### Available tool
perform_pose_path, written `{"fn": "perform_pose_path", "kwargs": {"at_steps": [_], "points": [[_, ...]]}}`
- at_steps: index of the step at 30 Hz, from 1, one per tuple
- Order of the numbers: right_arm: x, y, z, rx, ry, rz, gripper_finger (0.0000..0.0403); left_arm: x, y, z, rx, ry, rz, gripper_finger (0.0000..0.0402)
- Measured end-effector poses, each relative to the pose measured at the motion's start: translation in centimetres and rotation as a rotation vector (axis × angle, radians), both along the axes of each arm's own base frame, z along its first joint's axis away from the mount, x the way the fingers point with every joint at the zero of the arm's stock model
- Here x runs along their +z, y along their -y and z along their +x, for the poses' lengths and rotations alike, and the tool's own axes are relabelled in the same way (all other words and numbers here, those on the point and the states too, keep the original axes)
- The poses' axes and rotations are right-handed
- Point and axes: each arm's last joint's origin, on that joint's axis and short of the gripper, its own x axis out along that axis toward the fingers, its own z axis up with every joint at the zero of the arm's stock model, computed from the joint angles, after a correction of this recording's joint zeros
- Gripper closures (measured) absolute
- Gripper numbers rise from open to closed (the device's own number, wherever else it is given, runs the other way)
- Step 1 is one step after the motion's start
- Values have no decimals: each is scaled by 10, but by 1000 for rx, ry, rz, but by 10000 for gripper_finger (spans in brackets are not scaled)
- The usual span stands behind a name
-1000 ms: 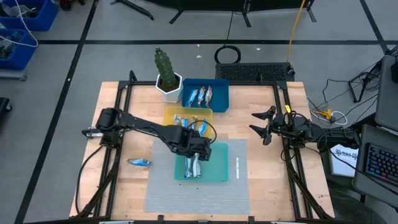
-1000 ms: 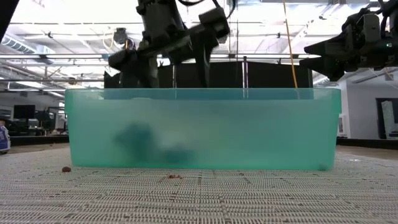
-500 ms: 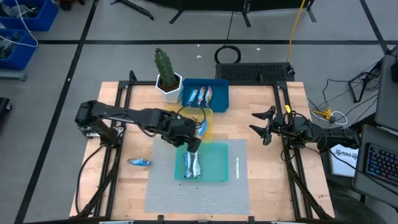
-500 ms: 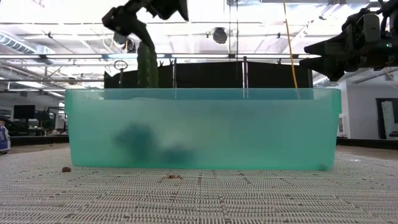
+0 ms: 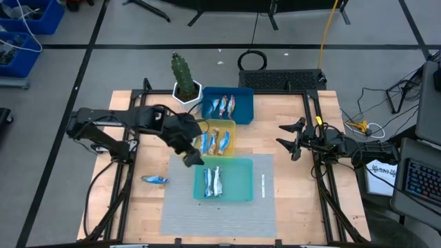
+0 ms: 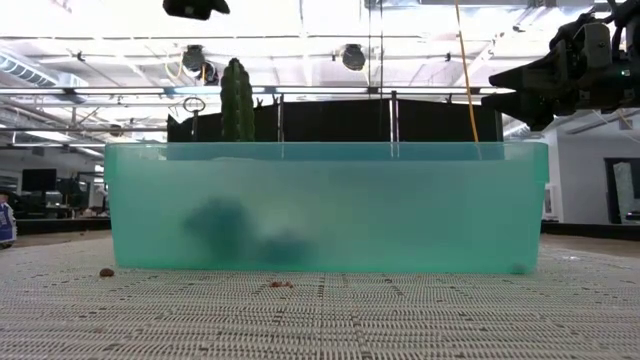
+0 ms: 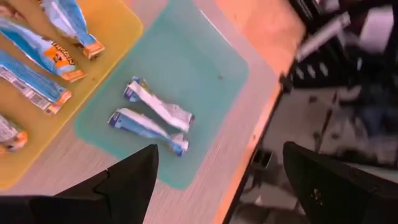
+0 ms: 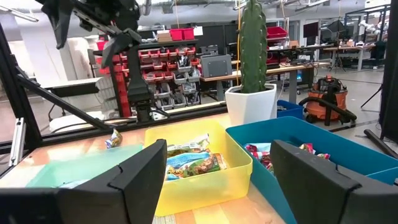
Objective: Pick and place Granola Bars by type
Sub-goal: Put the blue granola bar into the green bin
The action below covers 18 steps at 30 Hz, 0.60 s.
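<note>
1. While the left gripper [image 5: 191,158] hangs above the table beside the yellow tray [image 5: 231,140] and just off the teal tray's [image 5: 241,180] near corner, its fingers [image 7: 127,183] stand apart with nothing between them.
2. Two Granola Bars [image 5: 214,182] in white and blue wrappers lie side by side in the teal tray, toward its left end; the left wrist view shows a gap between them [image 7: 152,116].
3. Several bars with orange-tipped wrappers [image 5: 213,141] lie in the yellow tray.
4. More bars [image 5: 223,105] lie in the blue tray [image 5: 244,110], which sits behind the yellow one.
5. One loose bar [image 5: 155,180] lies on the bare wood, left of the grey mat [image 5: 213,213], well apart from the trays.
6. Right gripper [image 5: 291,138] waits over the table's right edge, fingers [image 8: 140,177] spread, holding nothing.
7. Potted cactus [image 5: 184,83] stands just beside the blue tray's left end.
</note>
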Motion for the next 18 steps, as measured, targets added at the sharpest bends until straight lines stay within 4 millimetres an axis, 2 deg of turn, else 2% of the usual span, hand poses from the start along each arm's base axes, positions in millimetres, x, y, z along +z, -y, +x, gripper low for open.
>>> {"fn": "perform_pose_path", "kwargs": {"at_steps": [11, 18], "points": [[0, 0, 0, 0, -1, 0, 124, 24, -4, -56, -261, 27, 103, 57], [0, 0, 0, 0, 0, 0, 124, 31, -1, -89, -366, -5, 157, 57]]}}
